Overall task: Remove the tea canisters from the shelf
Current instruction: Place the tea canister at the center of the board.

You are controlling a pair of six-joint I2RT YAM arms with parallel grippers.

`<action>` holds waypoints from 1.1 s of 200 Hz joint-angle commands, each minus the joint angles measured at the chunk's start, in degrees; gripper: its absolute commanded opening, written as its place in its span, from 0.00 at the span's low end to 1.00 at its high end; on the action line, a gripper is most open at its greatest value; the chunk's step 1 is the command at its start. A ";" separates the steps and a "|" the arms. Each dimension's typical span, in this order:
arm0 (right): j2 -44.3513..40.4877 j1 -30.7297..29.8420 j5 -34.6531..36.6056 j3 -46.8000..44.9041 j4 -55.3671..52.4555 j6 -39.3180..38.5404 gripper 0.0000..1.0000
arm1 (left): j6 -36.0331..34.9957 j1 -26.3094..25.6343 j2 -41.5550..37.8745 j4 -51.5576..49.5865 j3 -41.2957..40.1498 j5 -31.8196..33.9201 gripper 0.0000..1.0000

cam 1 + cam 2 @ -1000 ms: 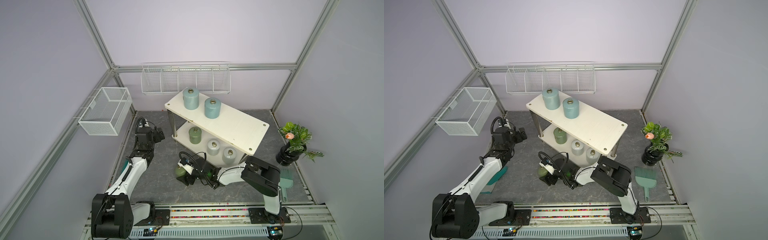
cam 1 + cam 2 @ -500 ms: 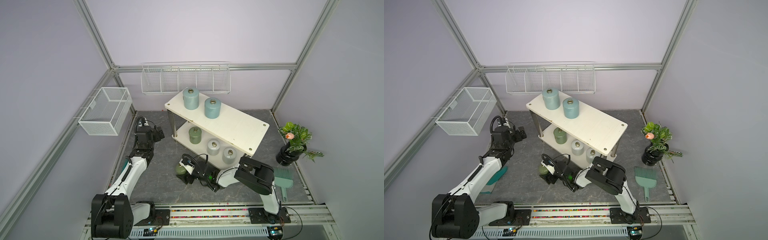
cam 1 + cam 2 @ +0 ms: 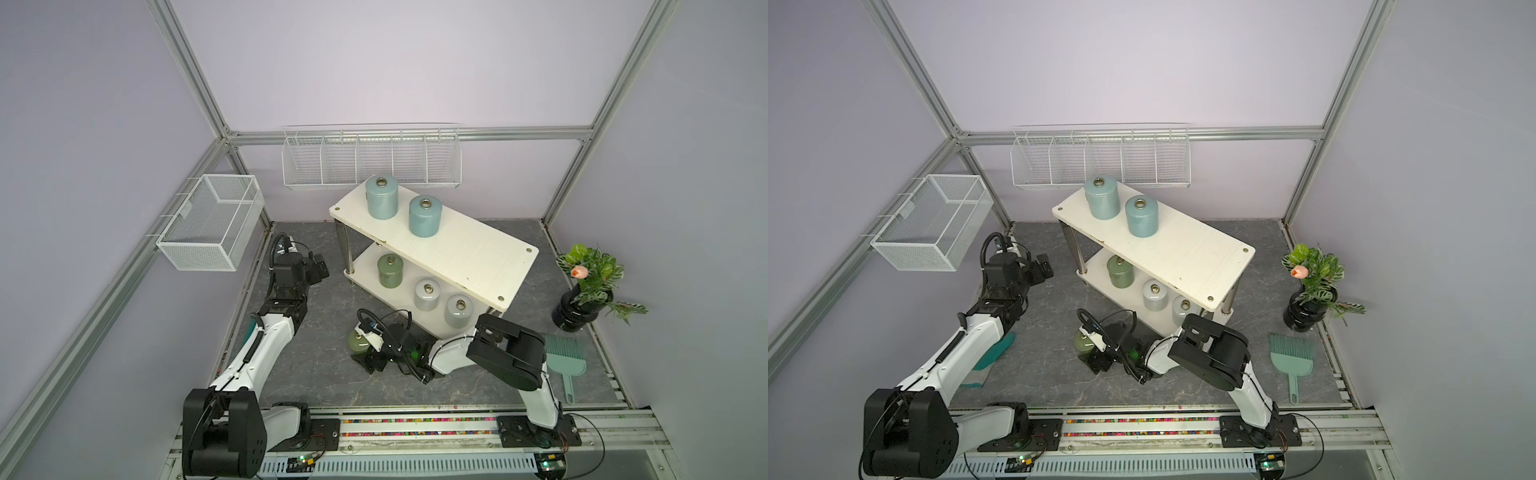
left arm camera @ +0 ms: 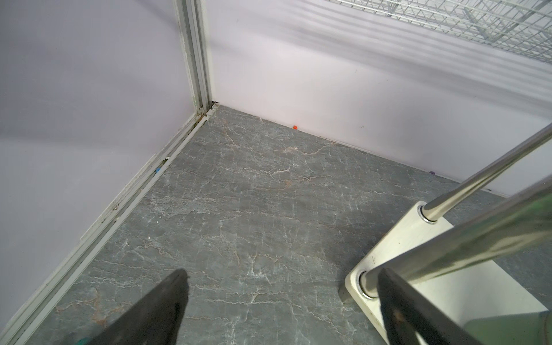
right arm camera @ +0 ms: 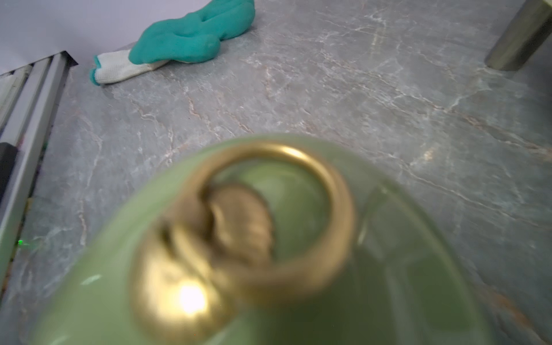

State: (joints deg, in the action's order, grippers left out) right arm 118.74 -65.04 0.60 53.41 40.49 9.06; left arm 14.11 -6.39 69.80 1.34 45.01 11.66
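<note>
A cream-white two-tier shelf (image 3: 469, 253) is standing on the grey floor (image 3: 324, 332). Two light blue canisters (image 3: 381, 199) are sitting upright on its top tier. One olive green canister (image 3: 390, 272) and two pale grey canisters (image 3: 427, 295) are sitting on the lower tier. A second olive canister (image 3: 358, 341) is off the shelf, low by the floor in front. The right gripper (image 3: 368, 353) is at it, but whether its jaws are clamping cannot be told. The left gripper (image 4: 282, 273) is hovering near a shelf leg (image 4: 478, 176), fingers apart, empty.
</note>
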 commanded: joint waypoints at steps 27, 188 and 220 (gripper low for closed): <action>2.01 -0.22 -1.18 2.12 -7.52 0.45 0.89 | -0.10 -0.26 -1.87 0.76 -1.32 -0.83 1.00; -15.02 -3.62 6.82 -0.62 -16.96 -6.56 0.89 | 0.47 -0.23 -3.82 1.20 -1.68 -0.88 1.00; -21.12 -5.08 9.96 -1.66 -19.24 -7.98 0.89 | 1.10 -0.21 -3.79 1.20 -1.71 -1.20 1.00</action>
State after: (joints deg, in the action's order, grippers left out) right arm 102.30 -69.10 7.42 52.86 24.12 3.31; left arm 14.39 -6.39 66.89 1.78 43.79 11.00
